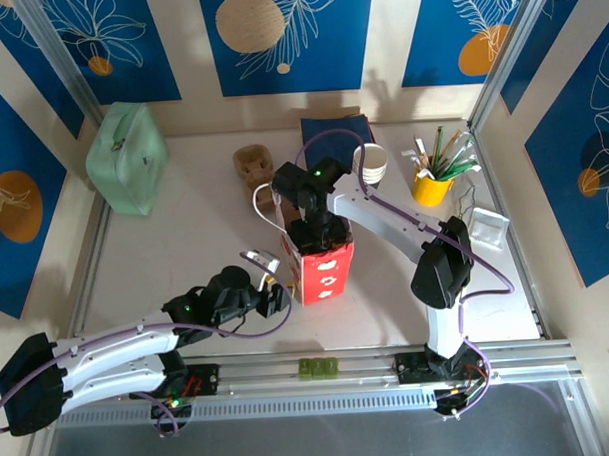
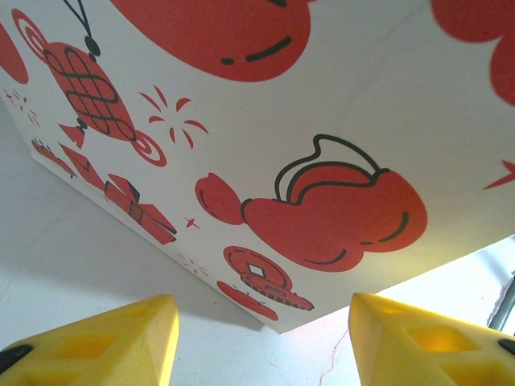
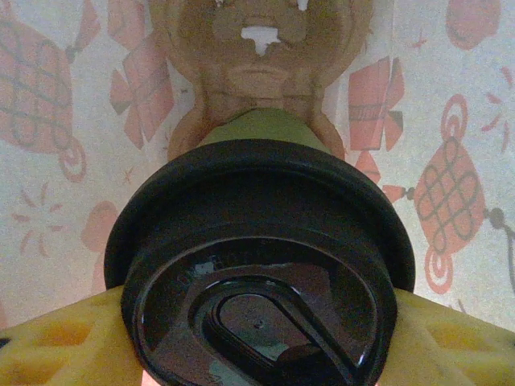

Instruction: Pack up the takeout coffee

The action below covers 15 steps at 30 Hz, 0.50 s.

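Overhead, a mint-green case (image 1: 127,157) is lying at the upper left of the worktop (image 1: 186,262), and a brown pulp cup carrier (image 1: 252,165) is sitting to its right. The left arm (image 1: 109,355) is reaching in from the lower left corner, its wrist ending just beside the left wall of a red-and-white paper bag (image 1: 324,272), which is standing upright at mid-frame.

In the left wrist view the left fingers (image 2: 96,346) are standing spread at the bottom corners of the frame with nothing between them. The bag's printed wall is rising just beyond them.

The right arm (image 1: 441,268) is bending in from the lower right, and its wrist is hanging over the bag's open top. In the right wrist view the right fingers (image 3: 56,350) are pinching the takeout coffee (image 3: 257,273) at its black lid, one finger at each lower corner of the frame. The cup is sitting inside the bag, whose printed walls are showing all around it. A brown pulp tray (image 3: 257,56) is lying beyond it at upper centre; whether the cup is touching that tray I cannot tell.

Farther right overhead, a stack of white cups (image 1: 370,166) and a yellow cup of sticks (image 1: 433,183) are standing near the upper right.
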Each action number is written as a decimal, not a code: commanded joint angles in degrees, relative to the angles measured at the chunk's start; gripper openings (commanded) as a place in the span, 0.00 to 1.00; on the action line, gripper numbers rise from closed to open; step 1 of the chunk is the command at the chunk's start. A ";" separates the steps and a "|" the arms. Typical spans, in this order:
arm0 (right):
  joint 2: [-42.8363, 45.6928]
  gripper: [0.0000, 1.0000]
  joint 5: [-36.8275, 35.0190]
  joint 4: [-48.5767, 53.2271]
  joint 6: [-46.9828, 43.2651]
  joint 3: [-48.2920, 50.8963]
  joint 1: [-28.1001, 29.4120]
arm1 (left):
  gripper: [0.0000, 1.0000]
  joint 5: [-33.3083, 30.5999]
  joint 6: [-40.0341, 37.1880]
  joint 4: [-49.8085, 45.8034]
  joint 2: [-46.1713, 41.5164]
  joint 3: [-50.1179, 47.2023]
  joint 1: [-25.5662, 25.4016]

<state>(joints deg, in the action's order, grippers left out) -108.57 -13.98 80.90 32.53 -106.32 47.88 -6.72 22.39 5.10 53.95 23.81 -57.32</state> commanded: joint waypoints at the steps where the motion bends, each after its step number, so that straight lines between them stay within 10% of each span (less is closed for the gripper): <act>1: -0.76 0.61 0.72 3.84 0.83 -2.52 0.71 | 0.58 -0.94 0.08 0.96 0.58 -0.52 -0.69; 15: 0.38 0.61 0.62 6.62 2.79 -3.31 1.69 | 0.58 -0.84 0.36 1.64 1.62 -0.52 -0.69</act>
<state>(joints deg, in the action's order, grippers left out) -108.66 -13.93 85.67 33.74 -109.51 49.17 -6.72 22.41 5.19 55.37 23.66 -57.30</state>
